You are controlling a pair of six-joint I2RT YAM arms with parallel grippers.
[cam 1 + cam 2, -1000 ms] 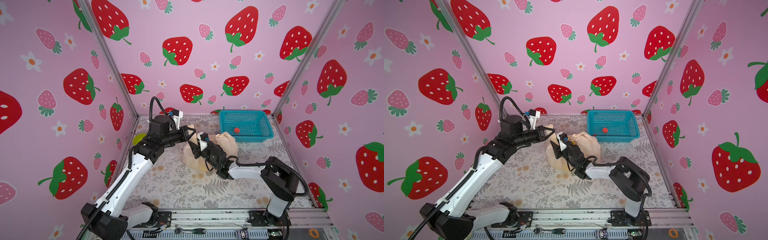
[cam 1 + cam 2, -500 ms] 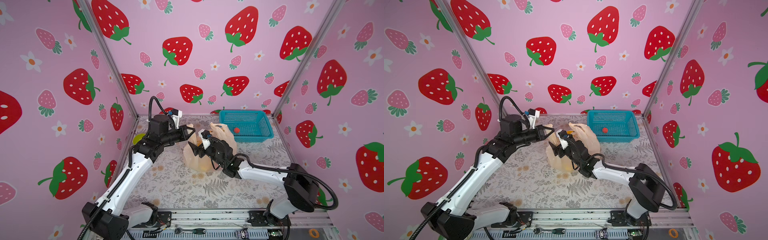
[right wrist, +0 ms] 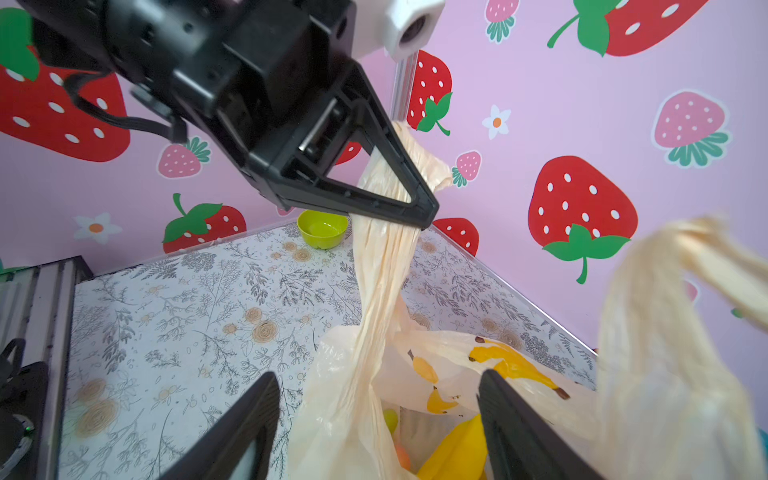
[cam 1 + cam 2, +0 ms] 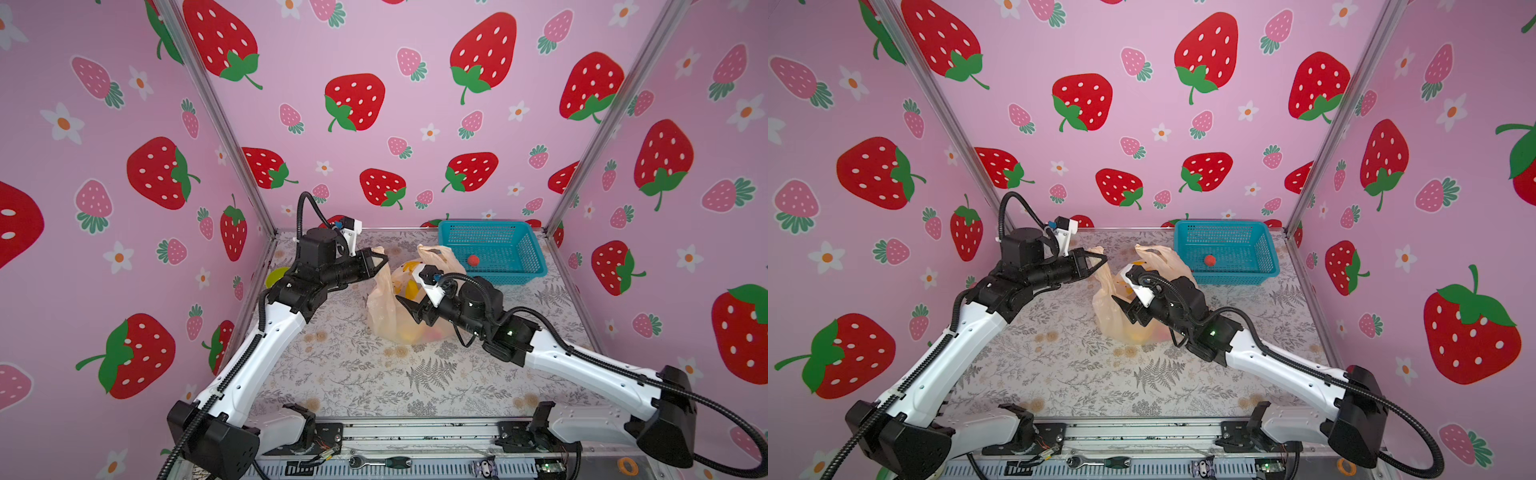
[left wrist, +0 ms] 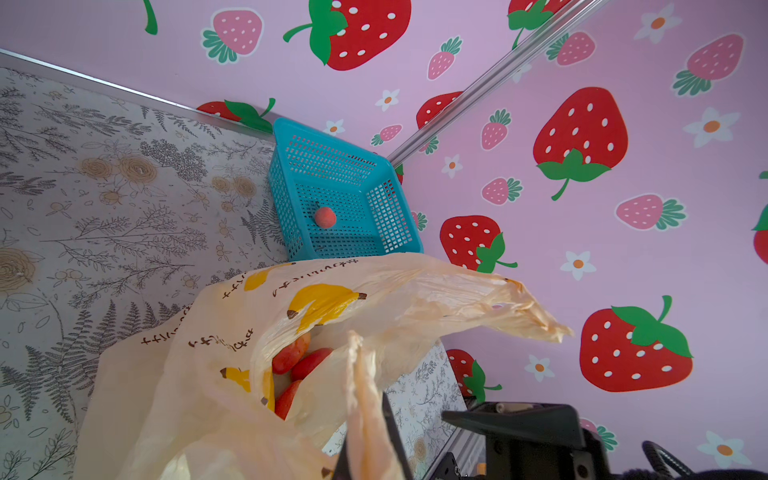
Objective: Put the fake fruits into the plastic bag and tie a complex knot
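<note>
**Fruit mostly bagged, tying not begun**

On the floral tabletop [image 4: 374, 386], the plastic bag [image 4: 386, 307] stands slumped near the middle with its mouth open. The blue mesh basket [image 4: 482, 224] sits behind it to the right, near the bag, though I cannot tell whether the two touch.

My left gripper [image 3: 424, 212] is clamped on one handle strip [image 3: 382, 257] and holds it drawn up taut from the bag. My right gripper [image 3: 378, 376] is close in at the bag and points toward its mouth. Its jaws are spread wide and pinch nothing. The other handle strip [image 4: 432, 251] stands loose on the basket side, and neither arm has it.

Inside the bag I make out the yellow bananas [image 3: 453, 457] and several red strawberries [image 5: 291, 353]. A small green shape [image 3: 390, 419] shows beside them, but too little of it is visible to name. One small red fruit [image 4: 473, 260] lies alone in the basket, outside the bag. The lime-green bowl [image 3: 322, 228] sits by the left wall, well apart from the bag.

As I read it, loading is done or nearly done, depending on whether the basket fruit counts. There is no knot yet, since the two strips are apart and uncrossed. All the tying is left to do, and I would want the open jaws on the loose strip first.
</note>
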